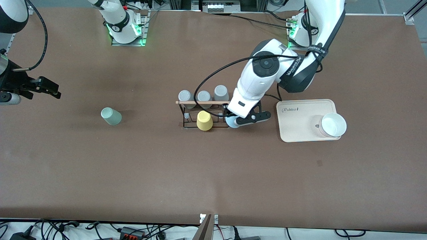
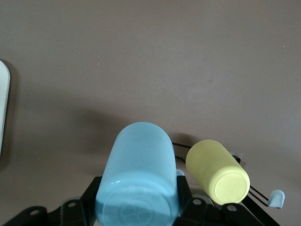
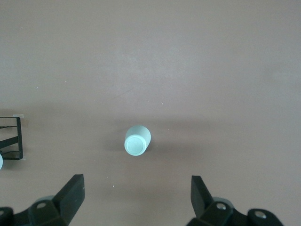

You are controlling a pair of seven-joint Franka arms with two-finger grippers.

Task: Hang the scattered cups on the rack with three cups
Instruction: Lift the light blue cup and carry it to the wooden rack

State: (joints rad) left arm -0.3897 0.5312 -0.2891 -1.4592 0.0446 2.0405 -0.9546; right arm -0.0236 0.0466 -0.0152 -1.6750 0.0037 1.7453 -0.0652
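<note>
The left hand [image 1: 237, 120], clamped on the blue cup [image 2: 138, 181], holds it over the rack [image 1: 200, 115] beside the yellow cup [image 1: 204, 120]; next, lower it onto a peg. The right hand [image 3: 136, 197] waits spread over the green cup [image 1: 111, 116] near the bench's right-arm end.

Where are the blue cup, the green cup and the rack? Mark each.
blue cup [image 2: 138, 183], left wrist view, on its side wall.
green cup [image 1: 111, 116], front view, on its side wall.
rack [image 1: 200, 102], front view, on its wooden top bar.
</note>
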